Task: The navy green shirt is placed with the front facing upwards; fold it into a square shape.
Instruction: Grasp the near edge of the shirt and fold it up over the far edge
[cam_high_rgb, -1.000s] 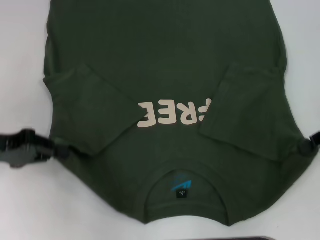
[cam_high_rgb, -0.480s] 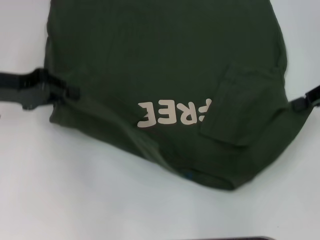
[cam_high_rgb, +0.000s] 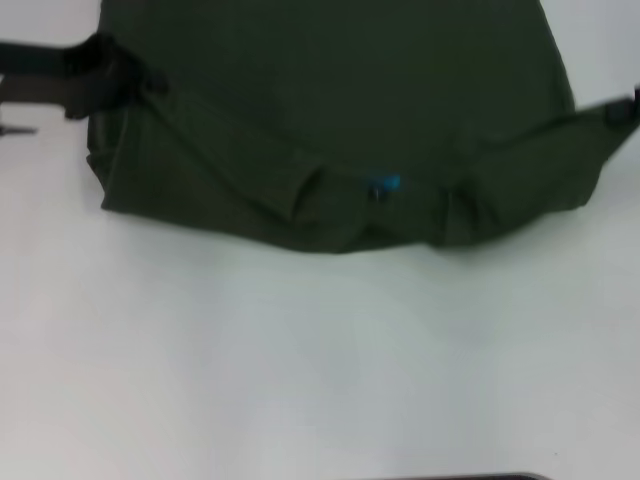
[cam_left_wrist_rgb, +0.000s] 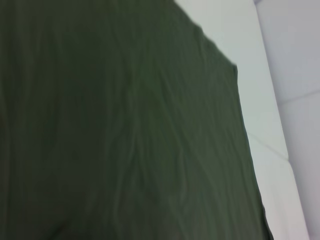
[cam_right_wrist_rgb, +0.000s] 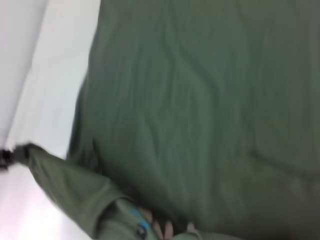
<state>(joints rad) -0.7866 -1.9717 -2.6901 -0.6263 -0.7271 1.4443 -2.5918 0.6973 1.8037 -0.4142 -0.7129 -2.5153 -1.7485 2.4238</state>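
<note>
The navy green shirt (cam_high_rgb: 340, 110) lies on the white table, its near part lifted and doubled over toward the far side, plain green showing. Only the blue neck label (cam_high_rgb: 383, 185) peeks out at the near fold; the lettering is hidden in the head view. My left gripper (cam_high_rgb: 150, 80) is shut on the shirt's left edge at the upper left. At the frame's right edge my right gripper (cam_high_rgb: 630, 108) is shut on the other edge, and the cloth hangs slack between them. The right wrist view shows green cloth (cam_right_wrist_rgb: 200, 100), the label (cam_right_wrist_rgb: 140, 230) and a bit of cream lettering (cam_right_wrist_rgb: 162, 228).
The white table (cam_high_rgb: 320, 360) stretches bare-looking in front of the shirt. A dark strip (cam_high_rgb: 460, 477) shows at the near edge. In the left wrist view a seam (cam_left_wrist_rgb: 270, 147) runs across the white surface beside the cloth (cam_left_wrist_rgb: 125, 125).
Both grippers moved away from me, carrying the collar end over the shirt's body. The lettering, the collar and the folded sleeves are now covered.
</note>
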